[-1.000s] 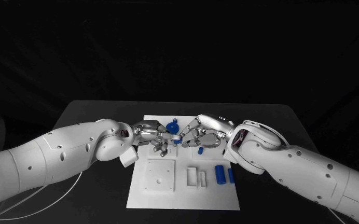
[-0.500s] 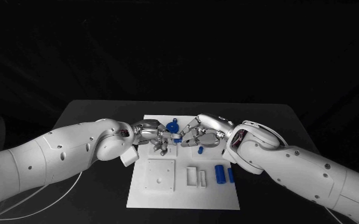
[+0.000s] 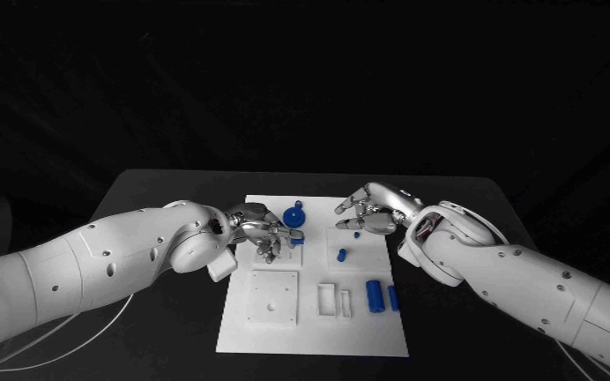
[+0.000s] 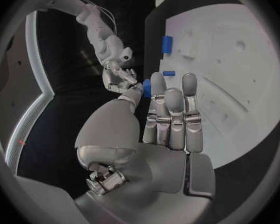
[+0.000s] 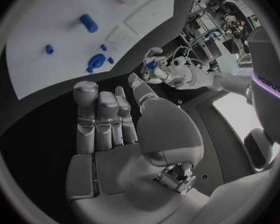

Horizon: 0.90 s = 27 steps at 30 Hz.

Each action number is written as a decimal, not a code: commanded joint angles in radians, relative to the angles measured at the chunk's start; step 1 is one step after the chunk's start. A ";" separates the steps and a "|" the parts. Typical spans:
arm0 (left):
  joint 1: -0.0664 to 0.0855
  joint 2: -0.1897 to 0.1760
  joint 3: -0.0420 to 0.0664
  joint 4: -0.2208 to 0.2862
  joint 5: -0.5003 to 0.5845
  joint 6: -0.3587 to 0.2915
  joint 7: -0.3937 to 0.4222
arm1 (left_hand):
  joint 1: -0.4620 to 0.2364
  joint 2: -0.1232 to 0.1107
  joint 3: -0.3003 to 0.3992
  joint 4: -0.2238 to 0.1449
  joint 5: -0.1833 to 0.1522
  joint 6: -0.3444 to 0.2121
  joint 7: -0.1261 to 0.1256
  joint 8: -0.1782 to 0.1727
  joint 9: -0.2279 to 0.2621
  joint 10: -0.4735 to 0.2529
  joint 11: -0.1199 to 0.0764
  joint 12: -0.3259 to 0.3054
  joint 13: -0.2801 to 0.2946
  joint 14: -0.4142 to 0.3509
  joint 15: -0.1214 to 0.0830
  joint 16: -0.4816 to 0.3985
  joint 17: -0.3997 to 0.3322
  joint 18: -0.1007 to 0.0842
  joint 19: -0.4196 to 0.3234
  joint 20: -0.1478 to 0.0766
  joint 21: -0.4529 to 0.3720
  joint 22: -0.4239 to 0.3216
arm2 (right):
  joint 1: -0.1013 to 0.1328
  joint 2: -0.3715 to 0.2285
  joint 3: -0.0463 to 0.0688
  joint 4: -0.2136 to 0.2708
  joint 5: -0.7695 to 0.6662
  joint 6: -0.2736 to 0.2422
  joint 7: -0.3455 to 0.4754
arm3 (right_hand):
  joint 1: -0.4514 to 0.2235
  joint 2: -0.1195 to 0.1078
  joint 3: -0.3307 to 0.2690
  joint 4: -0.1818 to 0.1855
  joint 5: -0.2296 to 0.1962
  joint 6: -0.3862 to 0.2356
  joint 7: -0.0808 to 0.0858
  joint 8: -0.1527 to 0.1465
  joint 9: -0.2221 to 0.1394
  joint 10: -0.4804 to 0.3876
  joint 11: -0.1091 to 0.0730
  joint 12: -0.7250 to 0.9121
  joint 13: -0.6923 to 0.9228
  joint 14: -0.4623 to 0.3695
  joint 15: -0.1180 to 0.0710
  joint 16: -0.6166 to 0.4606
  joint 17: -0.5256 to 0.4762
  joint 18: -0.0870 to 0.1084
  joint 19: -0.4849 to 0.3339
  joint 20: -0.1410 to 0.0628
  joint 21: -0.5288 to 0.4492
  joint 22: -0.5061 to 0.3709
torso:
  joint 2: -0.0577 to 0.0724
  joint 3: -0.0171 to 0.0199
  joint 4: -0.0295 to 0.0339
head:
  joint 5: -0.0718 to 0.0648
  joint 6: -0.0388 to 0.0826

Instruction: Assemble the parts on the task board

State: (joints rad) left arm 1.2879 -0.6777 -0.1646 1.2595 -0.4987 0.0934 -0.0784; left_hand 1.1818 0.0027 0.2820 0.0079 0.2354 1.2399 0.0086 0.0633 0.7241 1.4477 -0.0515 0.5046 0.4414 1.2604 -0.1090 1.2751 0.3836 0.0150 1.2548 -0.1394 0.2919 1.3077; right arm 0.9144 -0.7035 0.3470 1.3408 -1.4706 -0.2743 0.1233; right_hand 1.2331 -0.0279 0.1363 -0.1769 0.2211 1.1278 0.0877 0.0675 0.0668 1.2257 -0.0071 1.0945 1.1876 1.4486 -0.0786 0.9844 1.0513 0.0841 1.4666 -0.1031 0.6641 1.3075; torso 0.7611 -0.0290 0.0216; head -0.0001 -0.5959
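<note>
The white task board (image 3: 311, 315) lies in the middle of the black table. My left hand (image 3: 261, 233) hovers over the board's far left part and pinches a small blue part (image 4: 147, 88) between thumb and fingertips. My right hand (image 3: 375, 207) is raised over the board's far right corner, fingers apart and holding nothing, its bare palm (image 5: 124, 149) plain to see. On the board lie a round blue piece (image 3: 293, 217), a small blue peg (image 3: 341, 256) and a blue cylinder (image 3: 374, 296) with a thinner blue piece (image 3: 393, 299) beside it.
White raised blocks (image 3: 272, 297) and narrow slotted fixtures (image 3: 333, 301) stand on the near half of the board. A pale cable (image 3: 77, 332) runs over the table at the left. Black table surface surrounds the board on both sides.
My right hand has pulled away from the left hand, sinking a little and moving to the right with its fingers spread. The left hand has sunk a little with the small blue part.
</note>
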 commanded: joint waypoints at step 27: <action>0.013 0.158 -0.028 -0.075 -0.597 -0.147 -0.477 | -0.056 -0.032 0.170 -0.166 0.206 0.082 -0.029 0.004 0.009 0.065 -0.030 0.086 -0.012 0.081 -0.031 -0.010 0.059 -0.009 0.022 -0.017 0.075 0.020 | 0.042 -0.015 0.054 -0.148 0.151 -0.142 0.023 | 0.004 -0.029 0.036 -0.011 0.026 -0.016 0.004 -0.005 -0.001 -0.078 0.000 -0.167 -0.175 -0.013 0.004 -0.207 -0.121 0.025 0.043 0.009 -0.288 -0.168 | 0.003 0.0009 -0.0013 | 0.010 -0.017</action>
State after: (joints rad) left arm 1.3006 -0.5253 -0.1920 1.1852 -1.0456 -0.0438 -0.5322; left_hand 1.1340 -0.0303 0.2889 0.0148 0.4376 1.2795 0.0153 0.0609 0.7324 1.4651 -0.0702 0.5873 0.4314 1.3082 -0.1142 1.2694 0.4410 0.0148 1.2691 -0.1538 0.3632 1.3074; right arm 0.9553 -0.7192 0.3997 1.1920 -1.3392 -0.3939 0.1264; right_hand 1.2401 -0.0476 0.1688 -0.1862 0.2479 1.1200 0.0918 0.0674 0.0669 1.1540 -0.0069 0.9310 1.0132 1.4293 -0.0735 0.7817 0.9297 0.1007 1.4666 -0.0960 0.3789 1.1404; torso 0.7634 -0.0267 0.0215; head 0.0085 -0.6120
